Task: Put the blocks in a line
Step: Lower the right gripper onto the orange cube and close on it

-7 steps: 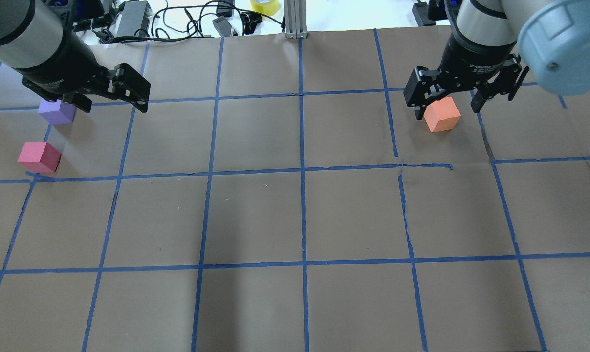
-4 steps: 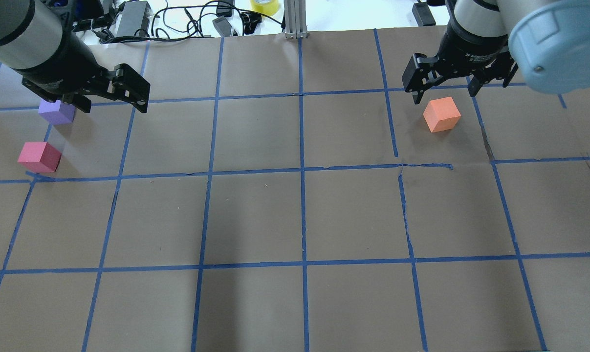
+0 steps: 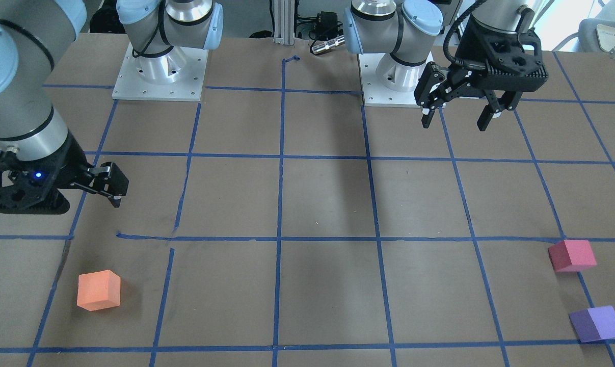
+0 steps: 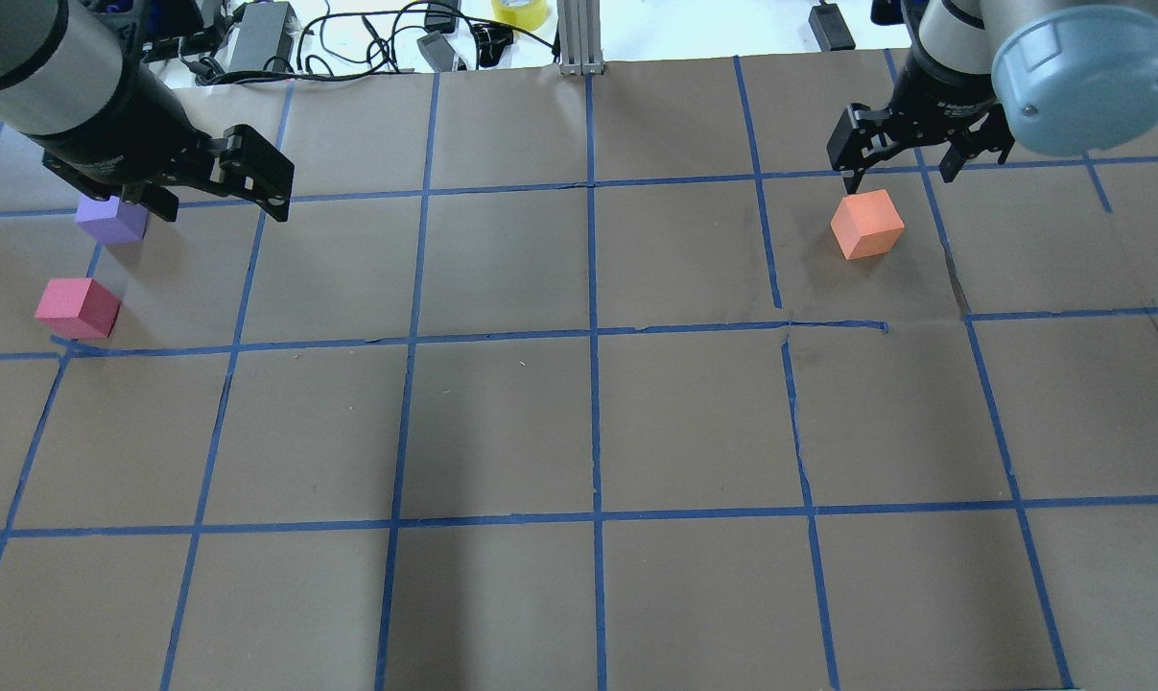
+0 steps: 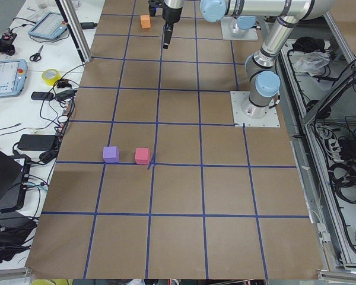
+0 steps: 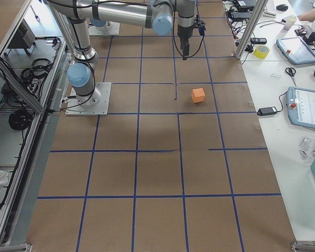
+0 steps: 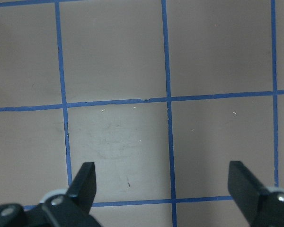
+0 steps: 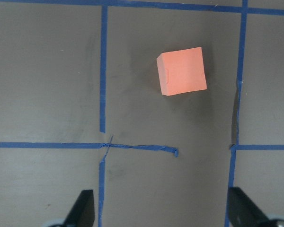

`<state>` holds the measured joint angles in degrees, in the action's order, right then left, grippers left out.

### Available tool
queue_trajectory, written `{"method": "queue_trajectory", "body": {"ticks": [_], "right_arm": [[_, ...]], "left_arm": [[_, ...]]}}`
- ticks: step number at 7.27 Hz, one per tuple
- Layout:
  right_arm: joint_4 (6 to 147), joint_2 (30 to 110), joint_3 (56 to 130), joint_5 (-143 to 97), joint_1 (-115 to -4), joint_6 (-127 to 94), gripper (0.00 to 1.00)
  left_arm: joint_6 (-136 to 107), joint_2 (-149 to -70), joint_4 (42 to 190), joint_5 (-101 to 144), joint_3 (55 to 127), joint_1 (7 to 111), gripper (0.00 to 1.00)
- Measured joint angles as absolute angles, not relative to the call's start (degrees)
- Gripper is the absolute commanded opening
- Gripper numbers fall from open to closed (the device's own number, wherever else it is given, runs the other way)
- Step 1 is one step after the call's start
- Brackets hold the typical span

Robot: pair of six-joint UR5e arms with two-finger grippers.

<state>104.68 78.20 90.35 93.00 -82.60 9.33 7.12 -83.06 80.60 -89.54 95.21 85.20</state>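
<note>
The orange block (image 4: 866, 224) lies alone on the brown paper at the far right; it also shows in the front view (image 3: 98, 289) and in the right wrist view (image 8: 181, 71). My right gripper (image 4: 900, 161) hangs open and empty above and just beyond it, not touching. The purple block (image 4: 110, 219) and the red-pink block (image 4: 78, 307) lie close together at the far left, and show in the front view as purple block (image 3: 597, 323) and red-pink block (image 3: 572, 255). My left gripper (image 4: 212, 195) is open, empty and raised beside them; its wrist view (image 7: 163, 172) shows only paper.
Blue tape lines (image 4: 593, 336) grid the paper. Cables, a power brick (image 4: 260, 34) and a yellow tape roll (image 4: 519, 10) lie beyond the table's far edge, beside an aluminium post (image 4: 579, 38). The arm bases (image 3: 159, 76) stand at the robot's side.
My right gripper, which hung open well above the orange block, has come down a little and drawn back toward the far edge. The block stays in place. The left arm has not moved.
</note>
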Motion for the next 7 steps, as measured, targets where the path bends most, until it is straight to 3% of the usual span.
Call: {"method": "queue_trajectory", "body": {"ticks": [7], "right_arm": [[121.4,63.8,90.4,92.9,-79.5,14.9,1.0]], "left_arm": [[7.1,-82.9,80.5,-89.5,95.3,85.2,1.0]]}}
